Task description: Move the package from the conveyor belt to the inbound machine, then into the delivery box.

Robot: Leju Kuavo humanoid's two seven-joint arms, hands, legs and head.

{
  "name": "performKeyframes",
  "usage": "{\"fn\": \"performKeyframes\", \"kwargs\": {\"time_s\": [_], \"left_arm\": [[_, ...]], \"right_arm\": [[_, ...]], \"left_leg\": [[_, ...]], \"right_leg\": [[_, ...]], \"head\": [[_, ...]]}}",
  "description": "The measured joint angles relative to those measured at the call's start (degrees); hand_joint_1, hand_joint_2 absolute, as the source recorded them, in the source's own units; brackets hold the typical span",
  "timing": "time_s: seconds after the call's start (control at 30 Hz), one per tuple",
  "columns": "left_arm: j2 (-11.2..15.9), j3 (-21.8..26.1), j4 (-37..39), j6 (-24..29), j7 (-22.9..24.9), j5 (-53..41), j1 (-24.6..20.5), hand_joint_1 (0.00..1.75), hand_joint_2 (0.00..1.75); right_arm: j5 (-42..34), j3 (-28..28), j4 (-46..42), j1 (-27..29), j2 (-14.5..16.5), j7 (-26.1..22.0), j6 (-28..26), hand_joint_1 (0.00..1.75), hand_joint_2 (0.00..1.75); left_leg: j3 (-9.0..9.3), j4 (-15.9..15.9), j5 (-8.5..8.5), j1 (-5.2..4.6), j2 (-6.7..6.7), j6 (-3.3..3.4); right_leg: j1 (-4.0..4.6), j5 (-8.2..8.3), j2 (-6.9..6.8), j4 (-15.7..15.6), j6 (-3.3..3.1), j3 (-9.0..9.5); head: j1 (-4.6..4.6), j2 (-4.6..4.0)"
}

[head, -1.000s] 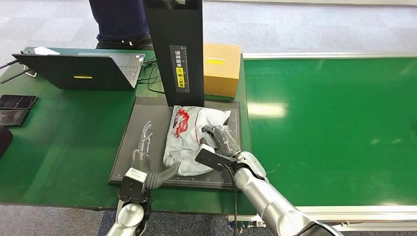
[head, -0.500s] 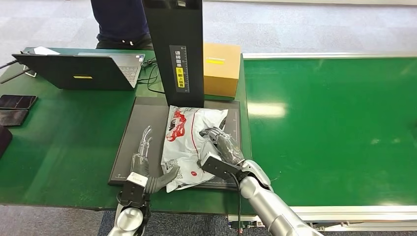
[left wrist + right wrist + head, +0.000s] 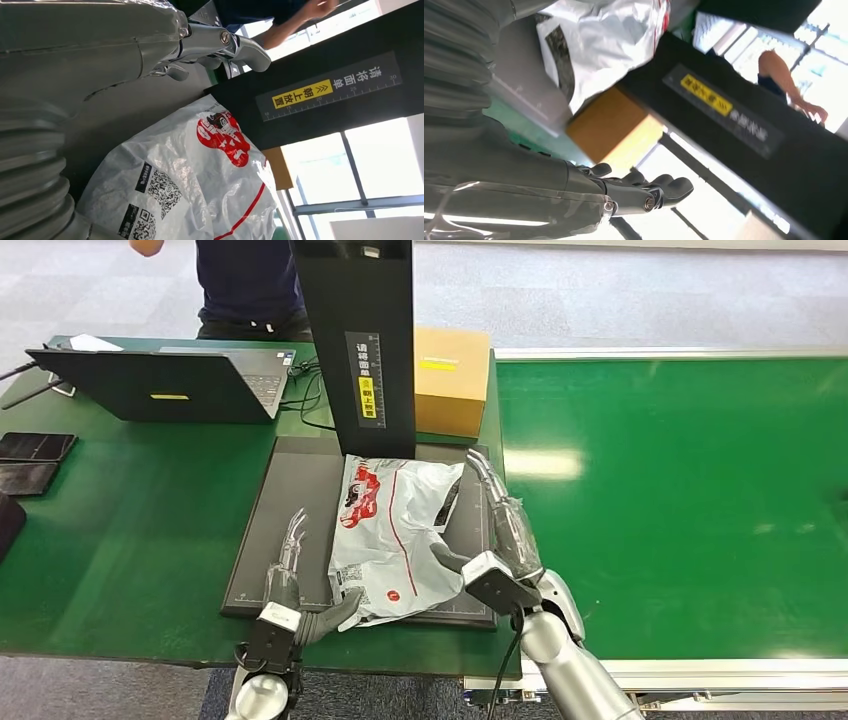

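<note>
On a green table, the crinkled white plastic package (image 3: pixel 392 536) with red print lies on the dark flat inbound machine platform (image 3: pixel 300 502), now released as the right robot hand (image 3: pixel 503 530) has lifted off, fingers spread, the left robot hand (image 3: pixel 290 575) likewise spread alongside, so scanning can begin.

An open laptop (image 3: pixel 165 383) sits on the green surface (image 3: pixel 120 530); behind it a person (image 3: pixel 248 285), left of it dark phones (image 3: pixel 32 460).
</note>
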Motion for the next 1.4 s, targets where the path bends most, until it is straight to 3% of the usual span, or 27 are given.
{"fn": "performKeyframes", "kwargs": {"time_s": [0.2, 0.47, 0.73, 0.9, 1.13, 1.4], "left_arm": [[0.4, 0.0, 0.0, 0.0, 0.0, -1.5, -0.3, 0.0, 1.75], [0.9, 0.2, -1.6, -0.8, 0.0, -9.2, -2.5, 0.0, 1.75], [1.0, 1.0, -4.7, -4.5, 2.2, -17.6, -5.4, 0.0, 1.75], [1.1, 1.0, -4.2, -7.9, 4.5, -20.8, -8.7, 0.0, 1.75], [2.4, -1.8, 5.8, -13.8, 7.4, -24.4, -17.1, 0.0, 1.75], [4.1, -5.1, 21.1, -15.2, 9.8, -26.9, -27.1, 0.0, 1.75]], "right_arm": [[2.2, -4.2, -7.1, 6.2, -0.5, 0.3, -1.7, 0.0, 1.75], [10.9, -9.9, -15.3, 15.4, -0.2, 1.9, 1.1, 0.0, 1.75], [9.4, -16.2, -22.5, 23.6, 0.5, -0.4, 7.6, 0.0, 1.75], [8.7, -18.9, -24.3, 26.6, 0.8, -1.5, 8.8, 0.0, 1.75], [6.2, -20.6, -24.8, 28.2, 0.8, -3.4, 9.0, 0.0, 1.75], [4.2, -21.4, -24.6, 28.1, 0.8, -4.2, 9.3, 0.0, 1.75]], "left_leg": [[-0.01, 0.0, -0.01, 0.0, -0.01, 0.0], [0.0, 0.0, -0.01, 0.0, -0.03, 0.0], [0.0, 0.0, -0.01, 0.0, -0.03, 0.0], [0.02, 0.0, -0.01, 0.0, -0.02, 0.0], [0.05, 0.0, 0.01, 0.0, -0.01, -0.01], [0.03, 0.0, 0.02, 0.0, -0.01, -0.01]], "right_leg": [[0.0, -0.01, 0.0, 0.0, 0.0, -0.02], [0.0, -0.01, -0.02, 0.0, 0.0, 0.01], [-0.01, -0.01, -0.02, 0.0, 0.0, 0.01], [-0.01, 0.0, -0.02, 0.0, -0.01, 0.01], [0.0, 0.02, -0.01, 0.0, -0.03, 0.03], [0.0, 0.03, -0.01, 0.0, -0.03, 0.03]], "head": [[0.01, 0.0], [-0.01, 0.0], [0.01, 0.0], [0.0, 0.0], [0.01, 0.0], [0.01, 0.0]]}}
